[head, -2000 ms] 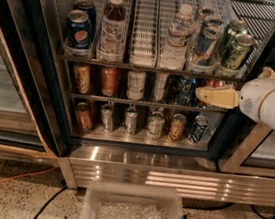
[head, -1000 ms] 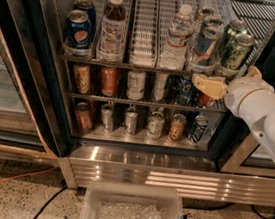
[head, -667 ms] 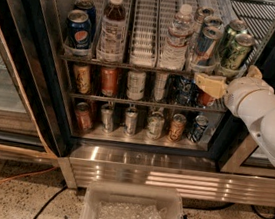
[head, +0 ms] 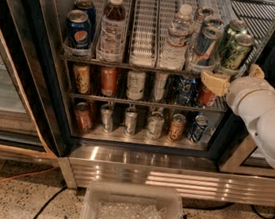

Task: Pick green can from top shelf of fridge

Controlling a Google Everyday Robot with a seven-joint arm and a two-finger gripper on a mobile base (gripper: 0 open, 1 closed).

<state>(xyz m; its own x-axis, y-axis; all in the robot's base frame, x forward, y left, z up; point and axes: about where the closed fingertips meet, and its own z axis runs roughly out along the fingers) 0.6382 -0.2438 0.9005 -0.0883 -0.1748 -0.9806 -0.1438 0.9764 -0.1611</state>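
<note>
Because the top shelf [head: 141, 61] of the fridge [head: 135, 164] slopes down toward its clear front lip, each lane's stock rests against that lip, and the green can [head: 238, 50] stands upright at the front of the rightmost lane with a second can of the same kind just behind it. Dividers keep it apart from the blue-and-silver can [head: 207, 40] in the next lane, which probably leaves only a narrow gap for a finger on that side. The pincer [head: 231, 76] hangs just below and in front of the green can at the level of the lip. Its tan fingers [head: 214, 83] are spread, one low and to the left of the can and the other off to its right, and they pinch nothing. That wide stance seems meant to straddle the can's body before closing. The white arm [head: 272, 119] comes in from the right, likely to stay clear of the dark frame. Lifting the can over the lip looks necessary, and the rear can may then slide forward.
</note>
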